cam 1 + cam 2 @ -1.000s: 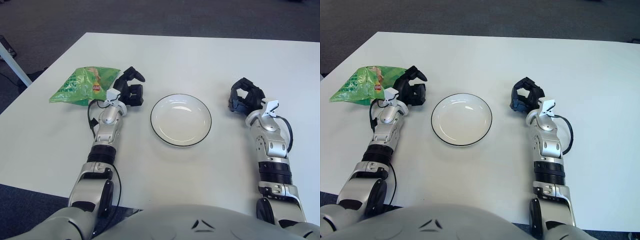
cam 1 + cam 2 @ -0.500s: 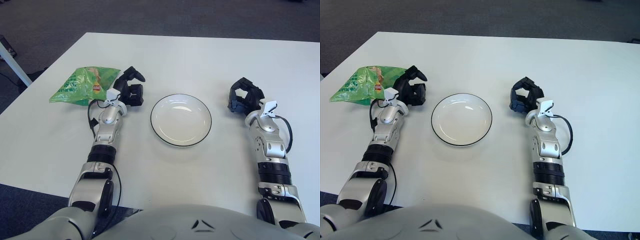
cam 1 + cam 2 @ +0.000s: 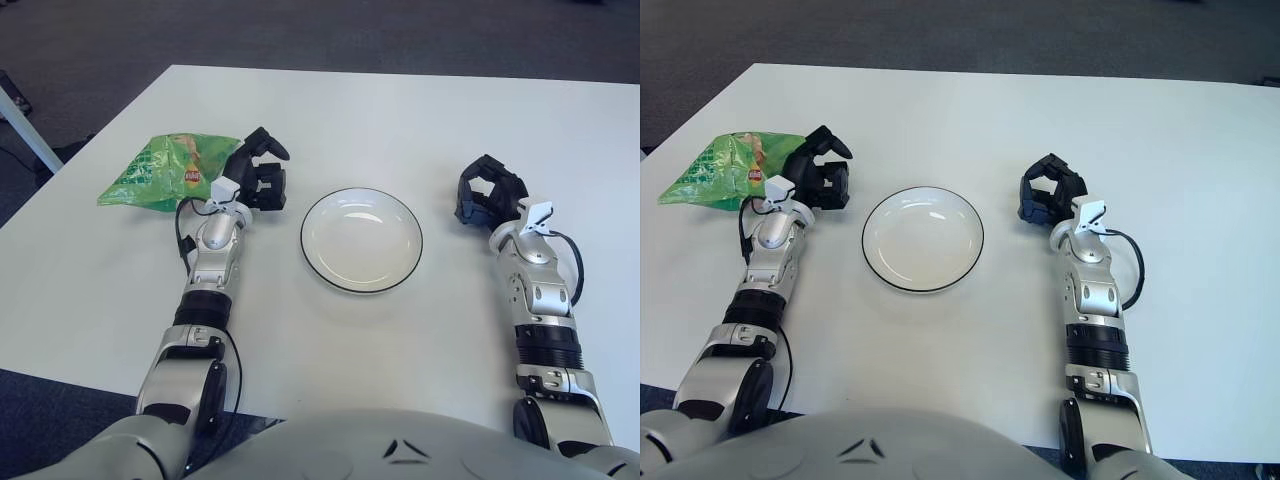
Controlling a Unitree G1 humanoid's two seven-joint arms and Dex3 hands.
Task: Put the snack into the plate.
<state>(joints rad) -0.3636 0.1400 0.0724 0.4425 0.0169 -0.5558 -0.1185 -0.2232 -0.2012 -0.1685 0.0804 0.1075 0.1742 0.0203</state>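
In the left eye view, the snack [image 3: 168, 172], a green crinkled bag, lies flat on the white table [image 3: 330, 330] at the robot's far left, its long axis running left to right. The left hand [image 3: 258, 178] sits just beside the bag's right end, fingers spread and curved, holding nothing; whether a fingertip already touches the foil cannot be told. So the bag lies to the left of and slightly beyond those fingers (the reach looks short, more a sideways close than a long stretch). The plate [image 3: 362, 240], white with a dark rim, stands to the right of that hand and has nothing in it.

In the right eye view, the same layout holds: the bag at the left edge, the left hand at its near-right corner, the plate between the two arms. The right hand [image 3: 1048, 190] shows to the right of the plate, fingers loosely curled around nothing, well apart from the snack, so the left hand is plainly the nearer one.
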